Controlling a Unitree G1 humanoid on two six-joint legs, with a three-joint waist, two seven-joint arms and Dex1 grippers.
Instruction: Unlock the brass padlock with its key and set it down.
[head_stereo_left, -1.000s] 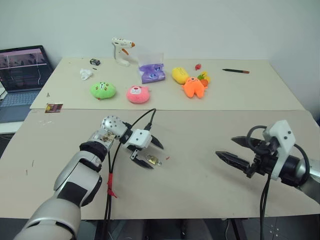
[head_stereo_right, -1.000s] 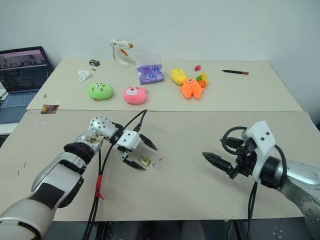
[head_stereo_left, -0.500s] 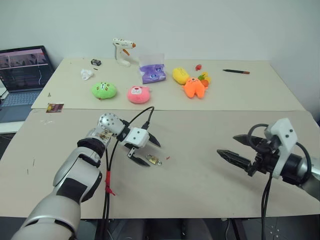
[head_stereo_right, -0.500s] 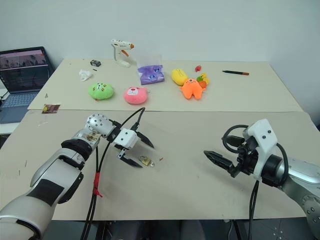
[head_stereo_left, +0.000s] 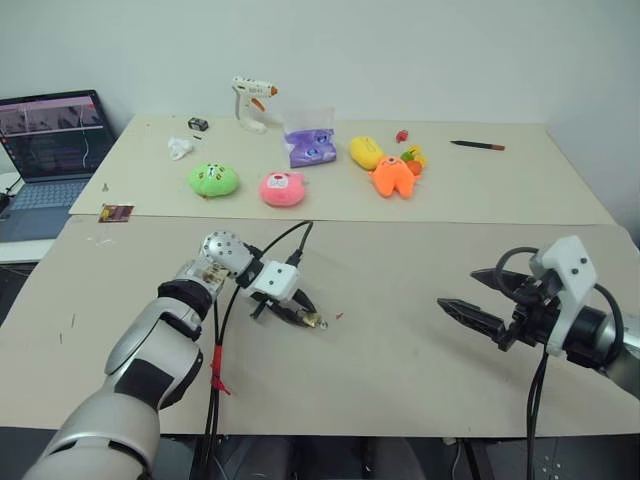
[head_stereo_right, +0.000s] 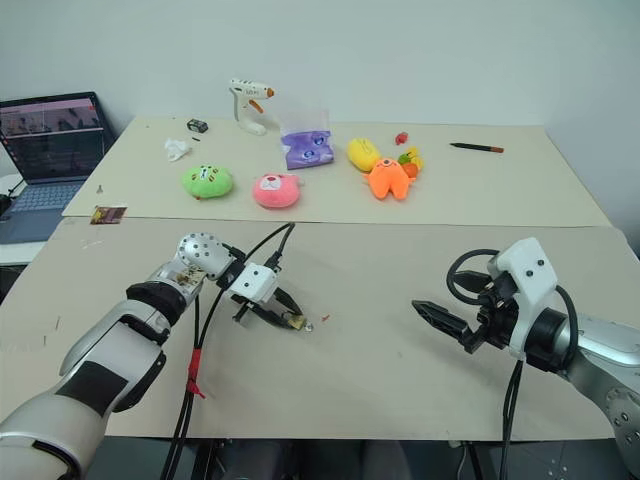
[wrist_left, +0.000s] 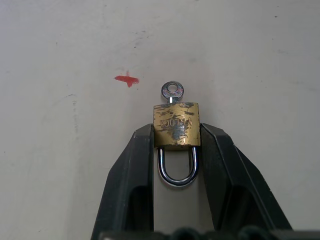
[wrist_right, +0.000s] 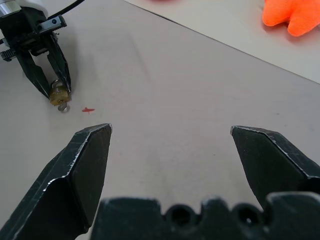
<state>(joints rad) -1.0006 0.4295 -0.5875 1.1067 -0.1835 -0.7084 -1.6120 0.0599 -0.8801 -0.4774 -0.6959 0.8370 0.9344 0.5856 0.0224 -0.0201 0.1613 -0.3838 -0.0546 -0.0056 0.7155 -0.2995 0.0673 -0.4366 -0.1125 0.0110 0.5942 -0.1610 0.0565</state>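
Left pincer (wrist_left: 176, 145) pinching brass padlock (wrist_left: 176, 125) by its sides, lower centre of frame; right pincer (head_stereo_left: 478, 298) wide, empty.
Key (wrist_left: 172, 91) juts out in front; thin side grip may let lock twist or slip when key is turned.

The left gripper (head_stereo_left: 296, 314) rests low on the front table (head_stereo_left: 400, 340), and its two black fingers pinch a tiny gold padlock (head_stereo_left: 312, 320). A little red mark (head_stereo_left: 339, 317) sits just beside the lock. The right gripper (head_stereo_left: 470, 300) hangs over the table, far to the right, with its fingers spread wide apart.

On the back table (head_stereo_left: 520, 190) are soft toys in green (head_stereo_left: 213, 180), pink (head_stereo_left: 283, 188) and orange (head_stereo_left: 396, 176).
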